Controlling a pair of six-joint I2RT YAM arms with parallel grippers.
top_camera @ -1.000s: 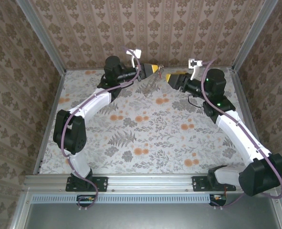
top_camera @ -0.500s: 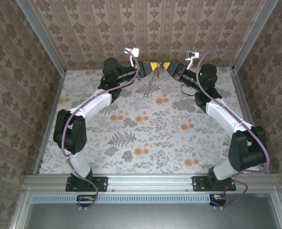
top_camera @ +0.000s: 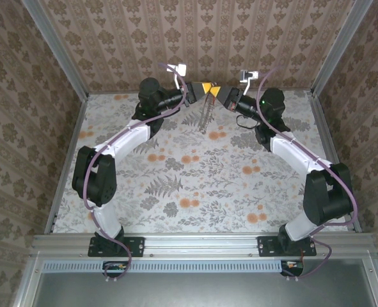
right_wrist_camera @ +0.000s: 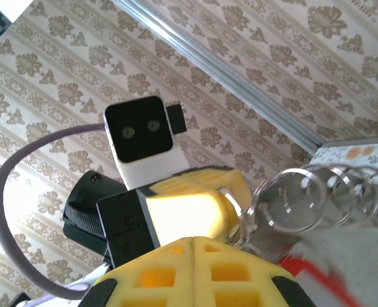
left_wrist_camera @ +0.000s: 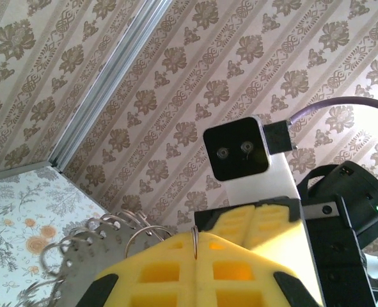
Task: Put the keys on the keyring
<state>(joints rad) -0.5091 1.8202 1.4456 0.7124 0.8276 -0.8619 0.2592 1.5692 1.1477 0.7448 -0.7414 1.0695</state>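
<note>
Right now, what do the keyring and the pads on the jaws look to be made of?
Keyring: thin bare metal, grey and glossy; its wire loops catch bright glints. Pads: yellow, matte, moulded with square recesses; likely soft foam or rubber, though the look alone cannot settle which.

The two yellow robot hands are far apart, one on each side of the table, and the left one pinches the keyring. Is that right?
No. The left gripper and right gripper meet tip to tip at the table's back, as the top view shows. The left one does pinch the keyring.
</note>
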